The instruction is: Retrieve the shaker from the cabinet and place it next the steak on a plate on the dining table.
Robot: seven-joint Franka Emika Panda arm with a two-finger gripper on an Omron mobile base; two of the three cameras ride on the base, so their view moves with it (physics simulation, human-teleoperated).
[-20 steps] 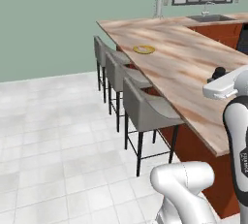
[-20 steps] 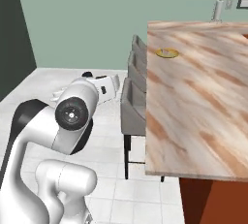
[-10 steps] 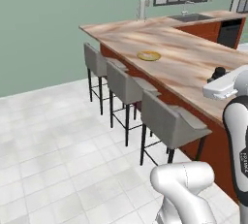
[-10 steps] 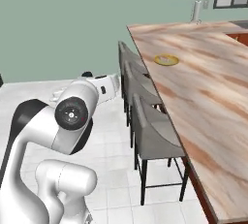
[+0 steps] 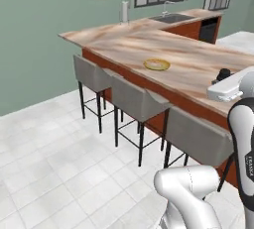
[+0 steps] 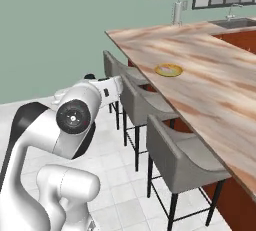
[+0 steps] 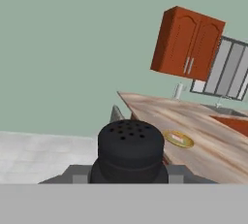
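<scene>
Shaker [image 7: 131, 143] is clamped in the pincer [image 7: 130, 172], and the base just rolled closer, so the plate [image 5: 157, 65] mid-frame on the counter [image 5: 198, 69] looks way nearer now.

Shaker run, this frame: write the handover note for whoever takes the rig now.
Gripper: shut on the shaker, carried in the air short of the dining table.
Plate sits on the table with the steak on it.
Cabinet doors are closed.
Done: shaker retrieved.
Left: bring the arm over the table and set the shaker on the plate beside the steak, then release.
</scene>
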